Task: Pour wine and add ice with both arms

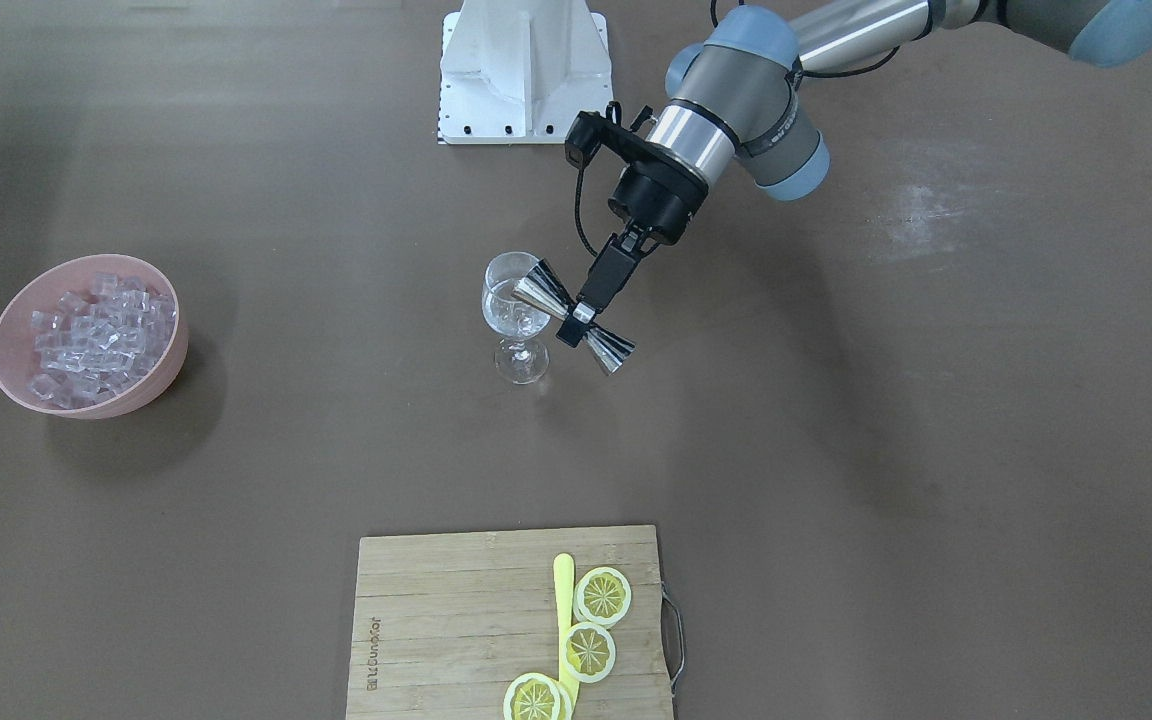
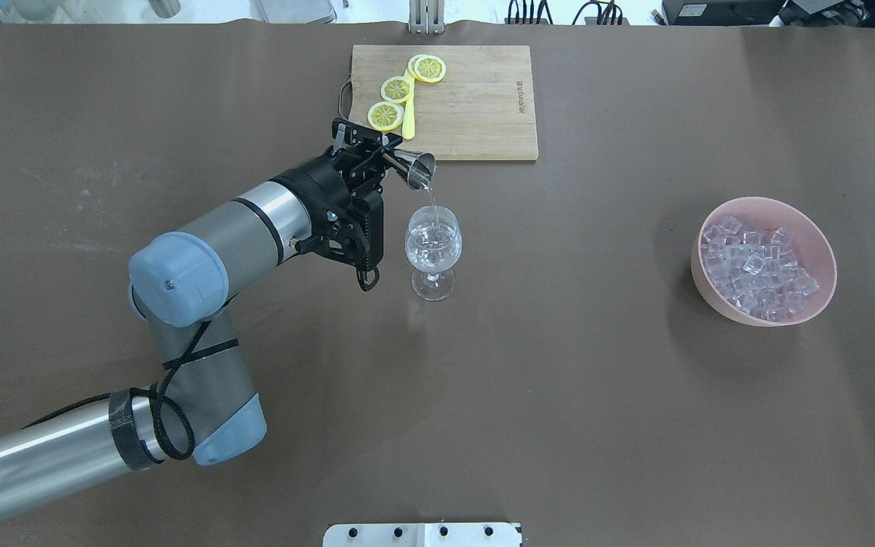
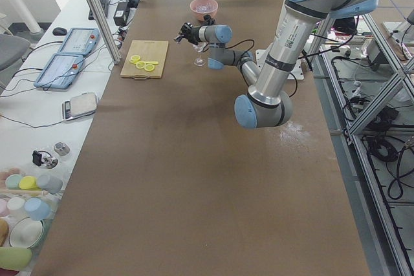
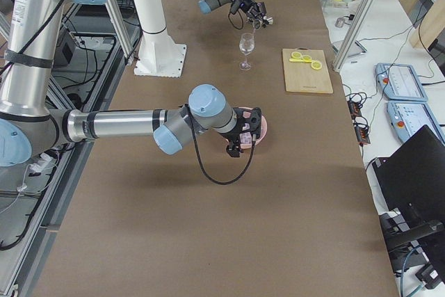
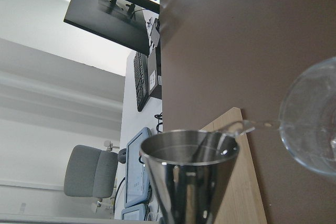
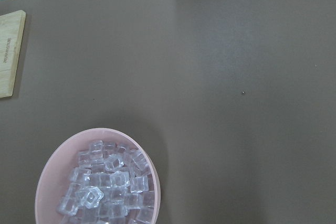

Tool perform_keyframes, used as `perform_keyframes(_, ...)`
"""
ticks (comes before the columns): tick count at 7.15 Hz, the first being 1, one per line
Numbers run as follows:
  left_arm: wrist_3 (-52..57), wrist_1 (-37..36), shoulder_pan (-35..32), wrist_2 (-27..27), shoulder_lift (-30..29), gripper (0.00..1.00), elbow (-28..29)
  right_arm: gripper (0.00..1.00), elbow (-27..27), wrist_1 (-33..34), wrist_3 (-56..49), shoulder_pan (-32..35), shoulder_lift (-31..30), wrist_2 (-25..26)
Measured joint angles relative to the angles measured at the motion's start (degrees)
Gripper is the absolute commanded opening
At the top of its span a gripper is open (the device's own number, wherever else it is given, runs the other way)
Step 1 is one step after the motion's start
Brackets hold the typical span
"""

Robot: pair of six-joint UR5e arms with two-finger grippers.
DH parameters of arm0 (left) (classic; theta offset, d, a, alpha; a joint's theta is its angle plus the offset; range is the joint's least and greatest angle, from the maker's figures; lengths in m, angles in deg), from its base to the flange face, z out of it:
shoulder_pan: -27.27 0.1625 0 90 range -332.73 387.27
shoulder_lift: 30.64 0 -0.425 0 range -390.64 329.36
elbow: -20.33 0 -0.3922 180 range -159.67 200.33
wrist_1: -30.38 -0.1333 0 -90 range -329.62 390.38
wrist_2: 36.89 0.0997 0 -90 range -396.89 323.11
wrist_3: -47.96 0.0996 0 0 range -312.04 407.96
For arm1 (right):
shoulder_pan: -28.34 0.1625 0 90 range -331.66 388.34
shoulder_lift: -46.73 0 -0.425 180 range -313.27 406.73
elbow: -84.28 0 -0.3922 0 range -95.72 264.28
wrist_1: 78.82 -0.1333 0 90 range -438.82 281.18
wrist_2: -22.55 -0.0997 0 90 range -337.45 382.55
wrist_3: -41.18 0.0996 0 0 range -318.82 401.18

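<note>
1. Table (image 2: 597, 418): flat, matte brown covering. Everything below stands on it or hangs over it.

2. Left arm (image 2: 217, 243): silver tube, grey joints, pale blue caps. It reaches to mid-table. Your left gripper (image 1: 576, 322) is clamped on the waist of the jigger (image 2: 416, 167). My advice is to roll only the wrist and leave the arm's position alone, so the spout does not drift off the rim.

3. Right arm (image 4: 118, 124): same build, poised off to the side of the bowl (image 1: 158, 385). Its gripper shows only in the side view, and it is wide open.

4. Cutting board (image 2: 475, 106): pale slatted wood with a metal handle. It carries lemon slices (image 1: 602, 596) and is just beyond the pour.

5. Bowl: pink, round, smooth-walled and opaque, well apart from the glass.

6. Wine glass (image 2: 433, 243): clear, stemmed, with a rounded bowl, standing upright. It looks thin and top-heavy, so avoid touching its rim with steel.

7. Jigger: polished steel double cone, tipped steeply, with its lip above the glass's far edge. Tilt gradually and hold until the drip ends.

8. Ice (image 2: 756, 266): small glassy cubes heaped in the bowl, likely slippery.

9. Wine (image 5: 256, 125): a colourless thread falling from the jigger lip into the glass, where some has pooled.
</note>
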Motion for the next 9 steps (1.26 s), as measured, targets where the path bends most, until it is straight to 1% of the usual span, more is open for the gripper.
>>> perform_keyframes(1, 1.74, -0.62, 0.00, 0.86, -0.07, 0.00, -0.17, 1.00, 0.00, 0.01, 0.03, 0.00, 0.05, 0.00)
perform_keyframes(4, 7.85, -6.40, 0.58, 5.50, -0.59, 0.00, -3.09, 1.00, -0.05, 0.01, 0.09, 0.00, 0.09, 0.00)
perform_keyframes(6, 12.11, -7.56, 1.67, 6.59, -0.78, 0.00, -3.62, 1.00, -0.15, 0.01, 0.31, 0.09, 0.08, 0.00)
perform_keyframes(9, 15.73, -8.78, 2.80, 7.60, -0.88, 0.00, -3.71, 1.00, -0.50, 0.01, 1.30, 0.17, -0.06, -0.06)
